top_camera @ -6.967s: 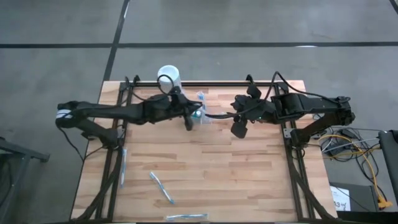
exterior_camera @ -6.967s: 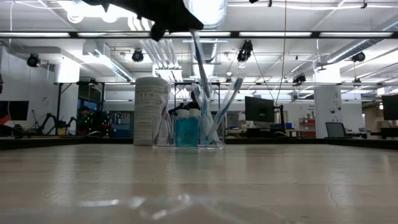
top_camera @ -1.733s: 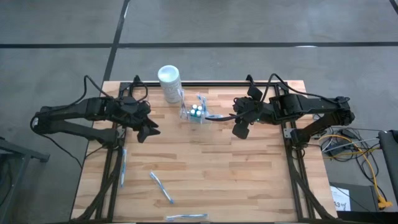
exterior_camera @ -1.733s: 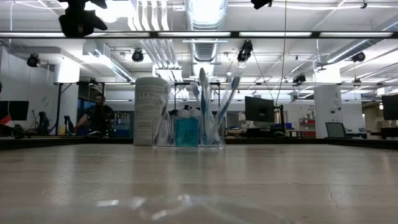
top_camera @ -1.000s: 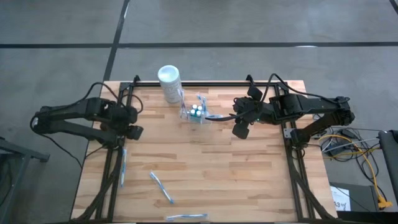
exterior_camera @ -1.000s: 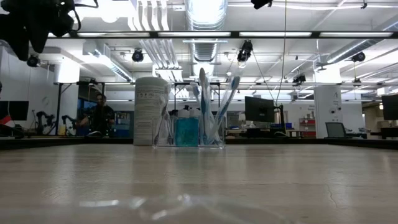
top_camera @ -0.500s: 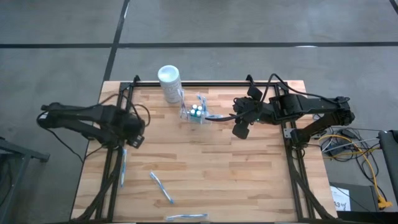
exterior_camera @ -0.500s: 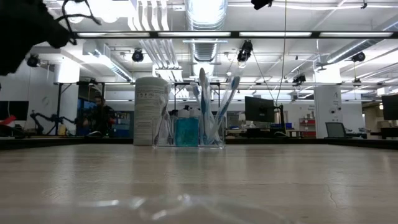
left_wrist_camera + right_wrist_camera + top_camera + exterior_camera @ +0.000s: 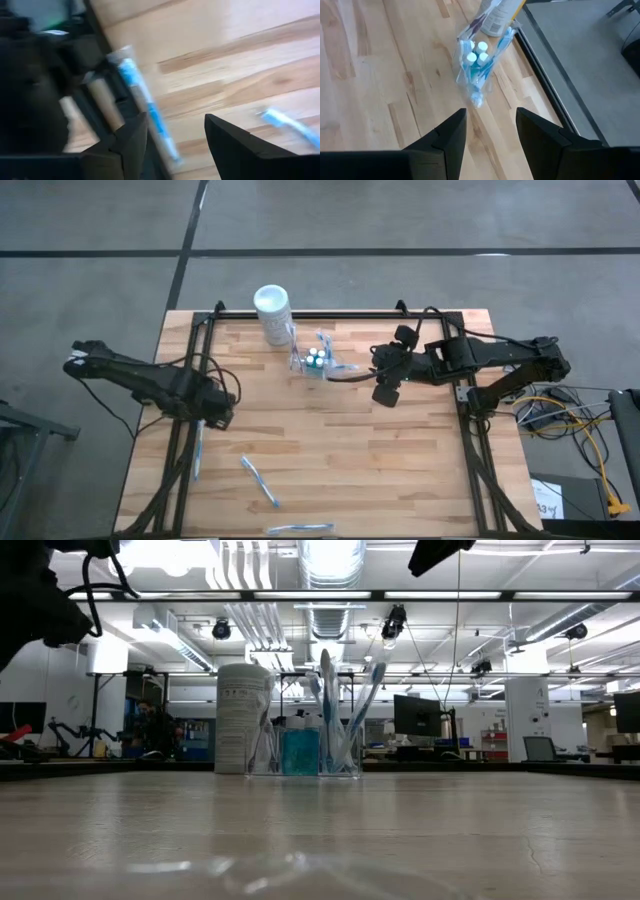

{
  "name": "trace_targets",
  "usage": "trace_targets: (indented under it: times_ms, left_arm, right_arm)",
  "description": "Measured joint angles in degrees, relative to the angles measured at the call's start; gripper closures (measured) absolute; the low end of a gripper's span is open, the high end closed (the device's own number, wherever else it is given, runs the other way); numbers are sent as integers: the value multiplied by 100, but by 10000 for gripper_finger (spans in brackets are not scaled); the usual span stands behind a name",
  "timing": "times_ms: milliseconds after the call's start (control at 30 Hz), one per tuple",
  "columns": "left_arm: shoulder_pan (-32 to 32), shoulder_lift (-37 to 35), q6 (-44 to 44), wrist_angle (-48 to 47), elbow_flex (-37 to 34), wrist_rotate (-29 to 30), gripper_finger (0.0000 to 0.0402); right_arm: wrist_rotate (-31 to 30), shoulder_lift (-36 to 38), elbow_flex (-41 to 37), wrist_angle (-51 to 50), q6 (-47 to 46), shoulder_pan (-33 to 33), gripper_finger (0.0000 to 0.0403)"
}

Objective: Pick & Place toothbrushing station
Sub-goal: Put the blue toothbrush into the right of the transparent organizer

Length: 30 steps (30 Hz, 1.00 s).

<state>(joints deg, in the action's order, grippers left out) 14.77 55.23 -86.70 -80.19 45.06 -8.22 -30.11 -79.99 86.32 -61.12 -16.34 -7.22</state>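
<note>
Clear toothbrushing station (image 9: 317,362) (blue contents)

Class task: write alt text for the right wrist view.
A clear toothbrushing station, holding blue toothbrushes and small bottles, stands on the wooden table beside a white container. The right hand is open, short of it.

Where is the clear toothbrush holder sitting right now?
In the high view the toothbrush holder stands near the table's far edge, centre-left, beside the white cylinder, with the right gripper just to its right.

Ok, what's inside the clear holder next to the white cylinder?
The holder has blue-and-white toothbrushes standing in it and small white-capped bottles of blue liquid. How many brushes there are and what lies at the holder's bottom cannot be made out.
</note>
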Motion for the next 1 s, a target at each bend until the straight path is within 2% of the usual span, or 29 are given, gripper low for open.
trace_targets:
  times_ms: [300, 533, 733, 1000]
  left_arm:
    - [237, 242, -986, 753, -395, 102, 200]
    - [314, 946, -786, 720, -413, -24, 200]
    - [371, 1526, -549, 696, -267, -642, 200]
    - [388, 1595, -709, 682, 186, -137, 200]
  right_arm:
    - [0, 2, -273, 320, -38, 0, 234]
    - [0, 2, -231, 554, 313, 0, 234]
    - [0, 2, -231, 649, 482, 0, 234]
    - [0, 2, -231, 649, 746, 0, 234]
